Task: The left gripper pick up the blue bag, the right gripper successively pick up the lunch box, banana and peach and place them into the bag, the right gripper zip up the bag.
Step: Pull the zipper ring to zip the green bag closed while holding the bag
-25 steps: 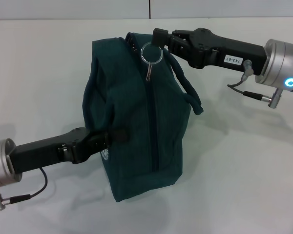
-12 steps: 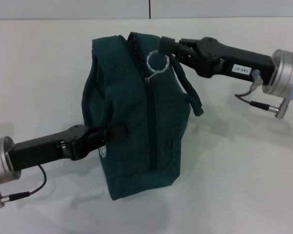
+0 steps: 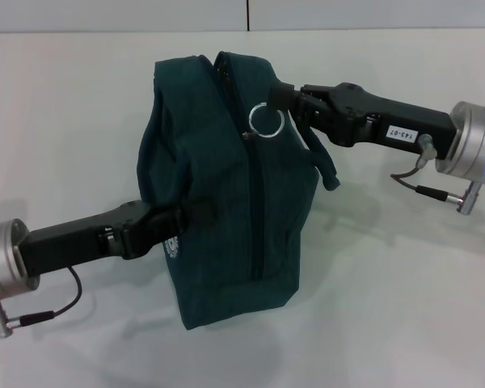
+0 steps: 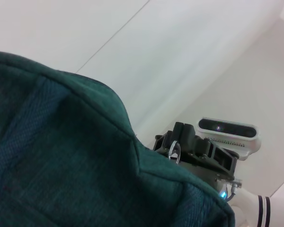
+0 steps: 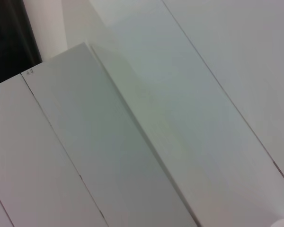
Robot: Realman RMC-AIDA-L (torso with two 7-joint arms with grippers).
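Table [image 3: 404,307] white, bare beyond both arms. Blue bag [image 3: 226,202] dark teal, upright, bulging, zipper run nearly to top. Left gripper [image 3: 196,218] clamped on bag's side fabric. Right gripper [image 3: 279,99] pinching metal ring [image 3: 267,121] of zipper pull, near bag's top edge.

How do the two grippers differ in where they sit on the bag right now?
The left gripper clamps the blue bag on its side panel, low down beside the zipper line; the right gripper holds the metal pull ring up near the bag's top. The left comes in from the near left, the right from the far right. Both are black and shut on something.
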